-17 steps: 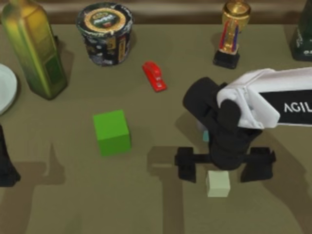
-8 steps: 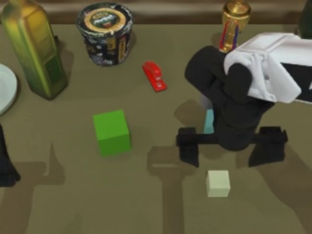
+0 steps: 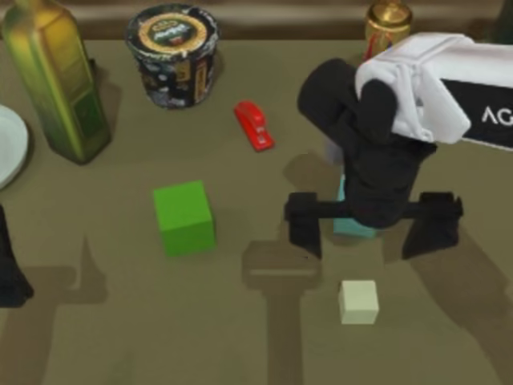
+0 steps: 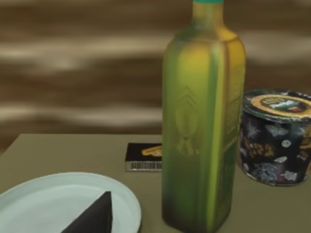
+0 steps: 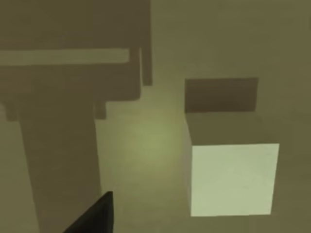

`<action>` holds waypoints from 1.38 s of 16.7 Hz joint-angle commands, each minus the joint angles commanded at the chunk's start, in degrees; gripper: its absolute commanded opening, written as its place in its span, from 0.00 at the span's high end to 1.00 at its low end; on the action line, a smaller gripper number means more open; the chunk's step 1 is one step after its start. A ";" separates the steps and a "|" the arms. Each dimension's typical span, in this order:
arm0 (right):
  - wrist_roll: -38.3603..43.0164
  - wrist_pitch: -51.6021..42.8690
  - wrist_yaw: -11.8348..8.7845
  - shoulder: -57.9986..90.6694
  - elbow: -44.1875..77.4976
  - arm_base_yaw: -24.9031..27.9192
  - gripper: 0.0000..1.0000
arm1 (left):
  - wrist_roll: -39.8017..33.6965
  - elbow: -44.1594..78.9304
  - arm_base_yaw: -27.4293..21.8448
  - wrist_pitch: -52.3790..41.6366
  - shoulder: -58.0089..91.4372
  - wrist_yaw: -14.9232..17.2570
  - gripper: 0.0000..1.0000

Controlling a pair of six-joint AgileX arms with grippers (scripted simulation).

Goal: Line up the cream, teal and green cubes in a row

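Over the table's [image 3: 120,321] right half, the right gripper [image 3: 373,227] hung with jaws spread wide above the teal cube [image 3: 349,224]. The cream cube [image 3: 358,301] sat nearer, the green cube [image 3: 184,217] well left. The left gripper [image 3: 10,273] stayed parked at the left edge; its jaws' state was unclear.

Cubes: three [image 3: 184,216]; bottle: one [image 3: 54,76]; tub: one [image 3: 172,52].

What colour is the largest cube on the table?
Bright green, seen best in the top view.
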 joint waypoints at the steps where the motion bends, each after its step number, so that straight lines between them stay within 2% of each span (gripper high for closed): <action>1: 0.02 -1.06 -0.08 2.14 3.09 -0.91 0.00 | 0.00 0.00 0.00 0.00 0.00 0.00 0.00; 6: -0.61 -6.69 -0.55 13.44 20.78 -6.58 0.00 | 0.00 0.00 0.00 0.00 0.00 0.00 0.00; 10: -1.17 -9.22 -0.70 18.73 28.27 -9.71 0.00 | 0.00 0.00 0.00 0.00 0.00 0.00 0.00; 16: -1.10 -8.27 -0.69 19.12 27.65 -9.70 0.00 | 0.00 0.00 0.00 0.00 0.00 0.00 0.00; 23: -1.08 6.33 -0.65 23.99 18.25 -9.81 0.00 | 0.00 0.00 0.00 0.00 0.00 0.00 0.00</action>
